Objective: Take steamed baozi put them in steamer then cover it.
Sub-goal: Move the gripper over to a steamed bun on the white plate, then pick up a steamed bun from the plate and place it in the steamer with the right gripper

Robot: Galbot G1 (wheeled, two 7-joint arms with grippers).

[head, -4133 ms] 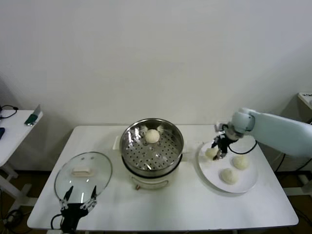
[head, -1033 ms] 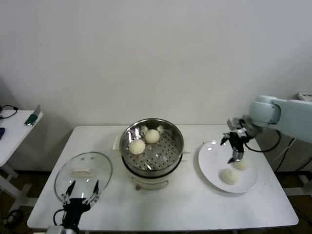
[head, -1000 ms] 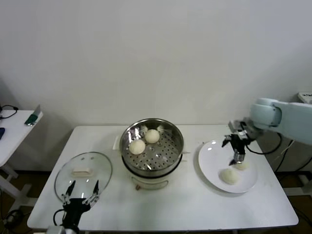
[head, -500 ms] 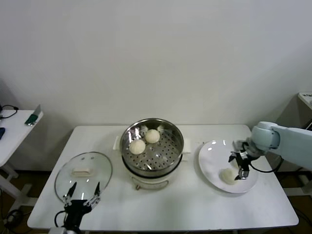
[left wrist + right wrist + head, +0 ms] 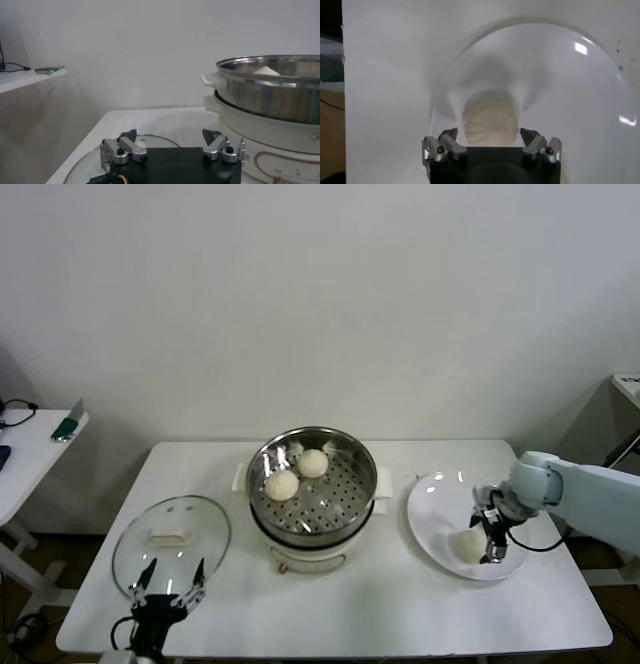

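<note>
Head view: I am seeing the right gripper (image 5: 490, 541) hanging wide open over a baozi (image 5: 467, 544) on the plate (image 5: 432, 529). Two buns (image 5: 281, 484) are sitting in the steamer (image 5: 312, 486). Left gripper (image 5: 160, 600) is idling spread beside the cover (image 5: 170, 544).

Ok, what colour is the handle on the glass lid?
Cream-white, on the clear cover; the head view shows it best.
</note>
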